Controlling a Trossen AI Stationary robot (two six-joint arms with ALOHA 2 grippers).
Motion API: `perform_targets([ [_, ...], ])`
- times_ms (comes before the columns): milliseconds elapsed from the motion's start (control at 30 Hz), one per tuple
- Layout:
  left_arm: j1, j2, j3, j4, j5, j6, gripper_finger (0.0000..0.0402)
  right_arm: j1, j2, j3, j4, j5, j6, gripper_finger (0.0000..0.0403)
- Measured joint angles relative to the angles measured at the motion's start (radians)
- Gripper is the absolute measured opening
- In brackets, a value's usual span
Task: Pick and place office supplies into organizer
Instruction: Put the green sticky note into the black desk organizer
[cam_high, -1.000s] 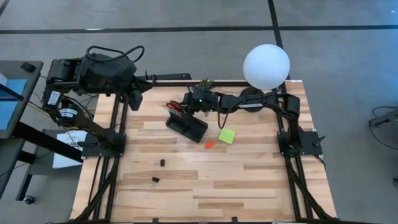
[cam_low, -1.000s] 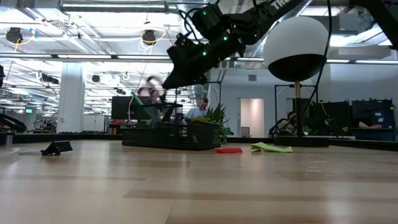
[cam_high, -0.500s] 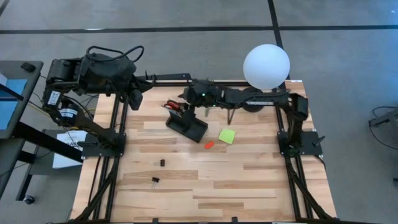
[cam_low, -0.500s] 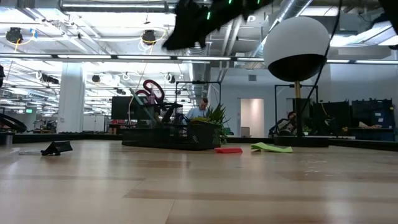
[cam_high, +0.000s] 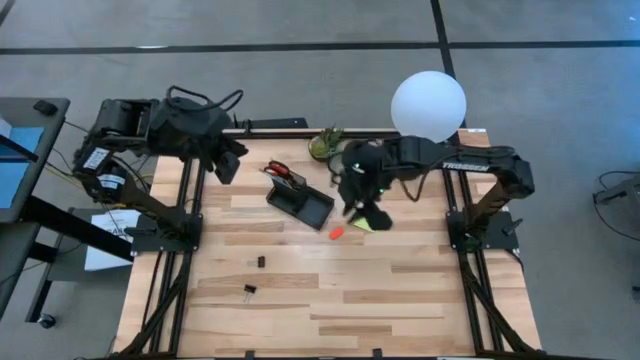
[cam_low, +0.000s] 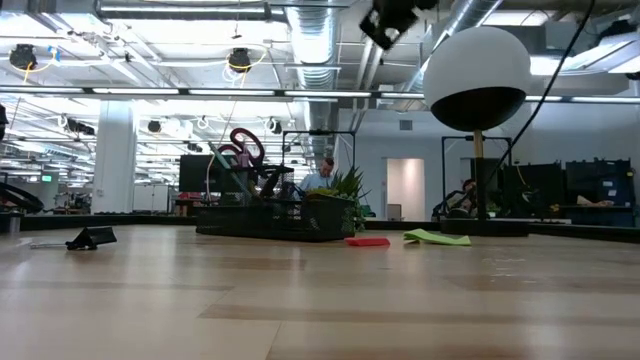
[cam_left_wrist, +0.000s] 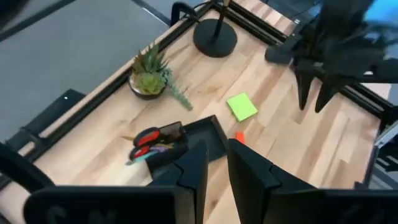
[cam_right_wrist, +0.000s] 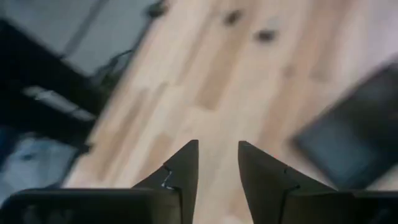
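From above, the right gripper (cam_high: 362, 212) hangs over the lime-green sticky pad (cam_high: 365, 222), beside the orange eraser (cam_high: 336, 233); the organizer (cam_high: 300, 203) already holds the red-handled scissors (cam_high: 284, 171), and two black clips (cam_high: 259, 262) lie well apart. At table height, pad (cam_low: 436, 237) and eraser (cam_low: 367, 241) lie flat. The left wrist view shows the left gripper (cam_left_wrist: 214, 163) nearly closed, empty. The right wrist view shows parted, empty fingers (cam_right_wrist: 181, 171). A flat pad may slip from the pinch.
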Motion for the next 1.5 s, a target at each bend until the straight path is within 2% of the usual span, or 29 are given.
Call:
perform_targets([
  [67,-0.024,0.000,-0.005,0.032,-0.004,-0.021,0.0056,-0.001,0.000,-0.065,0.014,-0.062,-0.013,0.0096],
  [167,-0.082,-0.002,-0.005,0.103,-0.004,-0.040,0.0056,-0.003,0.002,-0.170,0.031,-0.060,-0.013,0.0080],
  [300,-0.181,-0.009,-0.005,0.152,-0.021,-0.047,0.0056,-0.031,0.002,-0.311,0.025,-0.005,-0.004,0.0069],
  [433,-0.268,-0.006,-0.005,0.127,-0.115,-0.070,0.0056,-0.079,-0.012,-0.401,0.027,0.072,0.011,0.0067],
  [567,-0.323,0.002,-0.005,0.116,-0.183,-0.134,0.0056,-0.138,-0.029,-0.412,-0.002,0.135,-0.032,0.0067],
  [867,-0.390,0.000,-0.005,0.118,-0.292,-0.227,0.0056,-0.264,-0.066,-0.410,0.131,0.171,-0.072,0.0067],
  [1000,-0.400,0.003,-0.005,0.120,-0.293,-0.245,0.0056,-0.306,0.000,-0.410,0.138,0.173,-0.041,0.0067],
  [1333,-0.400,0.046,-0.004,0.123,-0.278,-0.260,0.0056,-0.360,0.217,-0.410,0.145,0.170,-0.078,0.0067],
  [1500,-0.400,0.053,-0.005,0.120,-0.271,-0.266,0.0056,-0.362,0.293,-0.410,0.145,0.092,-0.105,0.0067],
])
